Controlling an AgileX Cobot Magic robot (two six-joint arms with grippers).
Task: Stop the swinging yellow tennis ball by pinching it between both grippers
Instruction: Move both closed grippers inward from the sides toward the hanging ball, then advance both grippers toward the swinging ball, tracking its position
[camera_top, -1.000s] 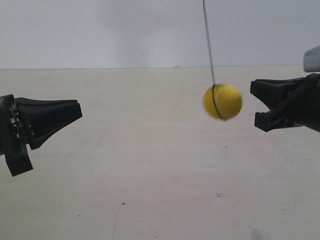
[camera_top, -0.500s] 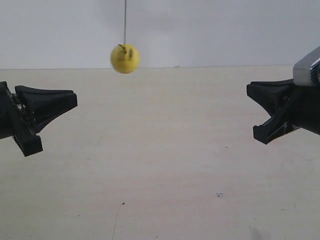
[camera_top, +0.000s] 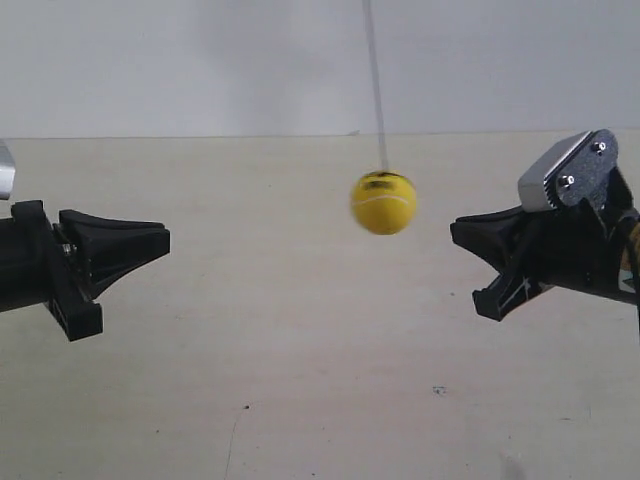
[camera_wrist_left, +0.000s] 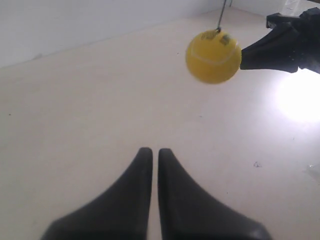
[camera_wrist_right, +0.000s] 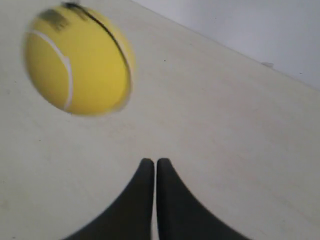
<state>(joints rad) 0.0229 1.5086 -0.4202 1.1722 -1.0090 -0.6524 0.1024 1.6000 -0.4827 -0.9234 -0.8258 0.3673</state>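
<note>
The yellow tennis ball (camera_top: 384, 203) hangs in the air on a thin string (camera_top: 376, 80), blurred by motion. It lies between the two black grippers and touches neither. My left gripper (camera_top: 165, 238) is at the exterior view's left, far from the ball, with its jaws shut. My right gripper (camera_top: 455, 230) is at the exterior view's right, a short gap from the ball, also shut. In the left wrist view the ball (camera_wrist_left: 213, 55) floats well beyond the left gripper (camera_wrist_left: 151, 151), with the right gripper (camera_wrist_left: 243, 52) just behind it. In the right wrist view the ball (camera_wrist_right: 77, 60) looms close ahead of the right gripper (camera_wrist_right: 151, 161), off to one side.
A pale wooden tabletop (camera_top: 300, 380) lies under everything, with a white wall (camera_top: 200, 60) behind. A grey-white box (camera_top: 568, 175) sits on top of the right arm.
The ball has swung from high at the exterior view's left down and to the right, toward my right gripper. Both grippers have moved inward, the right one more.
</note>
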